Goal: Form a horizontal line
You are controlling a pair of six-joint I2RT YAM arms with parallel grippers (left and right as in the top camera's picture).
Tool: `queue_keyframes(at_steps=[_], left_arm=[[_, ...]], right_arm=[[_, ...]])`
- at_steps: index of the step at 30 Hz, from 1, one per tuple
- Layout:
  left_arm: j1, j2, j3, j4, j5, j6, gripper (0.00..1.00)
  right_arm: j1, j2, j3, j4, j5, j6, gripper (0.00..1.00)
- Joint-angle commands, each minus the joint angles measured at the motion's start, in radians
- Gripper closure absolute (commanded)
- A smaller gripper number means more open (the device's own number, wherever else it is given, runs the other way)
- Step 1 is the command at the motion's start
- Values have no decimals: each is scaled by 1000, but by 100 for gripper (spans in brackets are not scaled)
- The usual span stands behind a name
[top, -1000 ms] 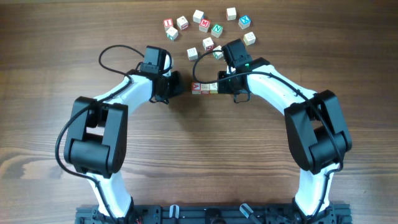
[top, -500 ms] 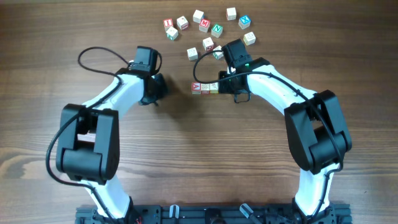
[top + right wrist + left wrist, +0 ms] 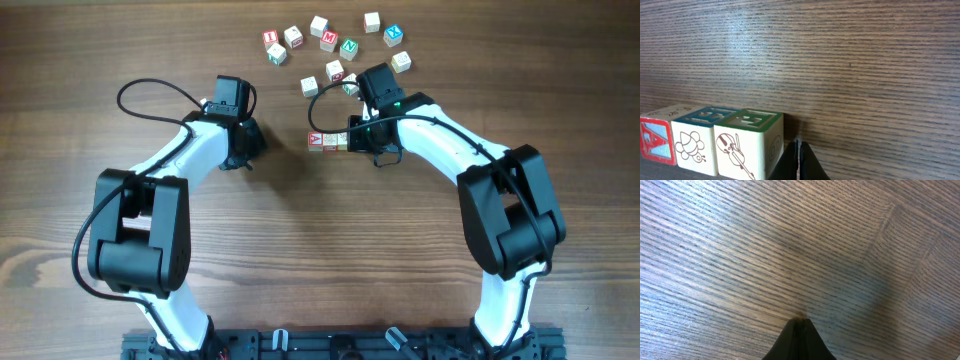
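Dark brown wood-grain table point(image 3: 300, 250) is seen in every view, and near its centre a short horizontal line point(image 3: 329, 141) of three small pale wooden letter cubes is laid, the cubes touching side by side. From the right wrist view the row can be read off. A red-framed "A" cube point(image 3: 657, 142) is placed at the left end, a blue-edged cube point(image 3: 692, 145) with an insect drawing in the middle, and a green-edged cube point(image 3: 747, 147) with a violin drawing at the right end. The black right tool point(image 3: 799, 161) is closed with nothing gripped, and its tips are set low just beside the green-edged cube's right face; whether contact is made cannot be told. The black left tool point(image 3: 800, 339) is likewise closed and empty, held over bare table well to the left of the row. A loose cluster of similar pale letter cubes point(image 3: 335, 45) is scattered beyond the row, towards the far edge.
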Motion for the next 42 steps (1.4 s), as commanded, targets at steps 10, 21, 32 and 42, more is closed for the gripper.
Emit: queue_keyframes(at_steps=[10,21,32,42], left_arm=[[3,-12,-18,3,-5,-18,96],[3,-53,-18,-73,-21,-18,96],[3,-219,-18,-116,-74,-18,96],[3,-275,-18,-162,-74,-26,96]], right_arm=[[1,11,22,162,99,2,95],[-57,11,22,73,183,79,96],[-81,12,-27,102,82,45,96],[-81,14,-146,235,21,57,95]])
